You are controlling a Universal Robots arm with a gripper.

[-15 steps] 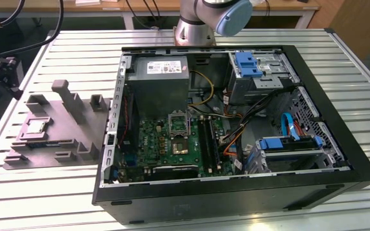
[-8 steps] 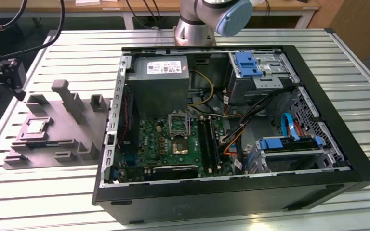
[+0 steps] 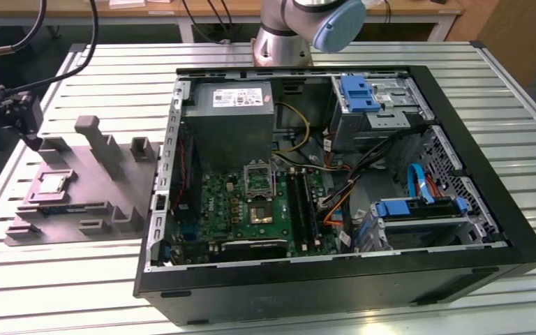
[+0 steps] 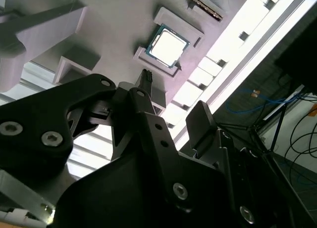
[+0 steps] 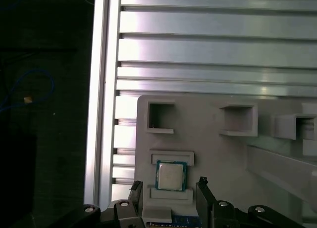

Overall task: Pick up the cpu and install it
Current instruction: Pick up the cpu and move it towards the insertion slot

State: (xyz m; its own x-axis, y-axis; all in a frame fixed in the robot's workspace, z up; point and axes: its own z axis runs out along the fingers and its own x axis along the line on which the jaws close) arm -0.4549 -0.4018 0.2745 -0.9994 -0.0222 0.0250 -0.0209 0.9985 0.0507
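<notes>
I have 1 arm to work with, and its gripper hangs over the grey tray at the exterior view's left, well apart from the computer case. The cpu lies flat in its shallow pocket on that tray, nothing holding it. In the first wrist view the gripper is part open and carries nothing. The 2 fingertips stand farther apart than the cpu, which lies straight ahead of them and centred in the gap, so I judge the line-up is good. The cpu is square, so it has no long axis. Its edges run parallel to the pocket walls and look roughly square to the line between the fingers. The second wrist view shows the same: cpu beyond the tips, not touched.

The socket on the green board waits inside the case. A white label sits on the power supply, but I can't make out its print or any marking on the cpu's silver top.
</notes>
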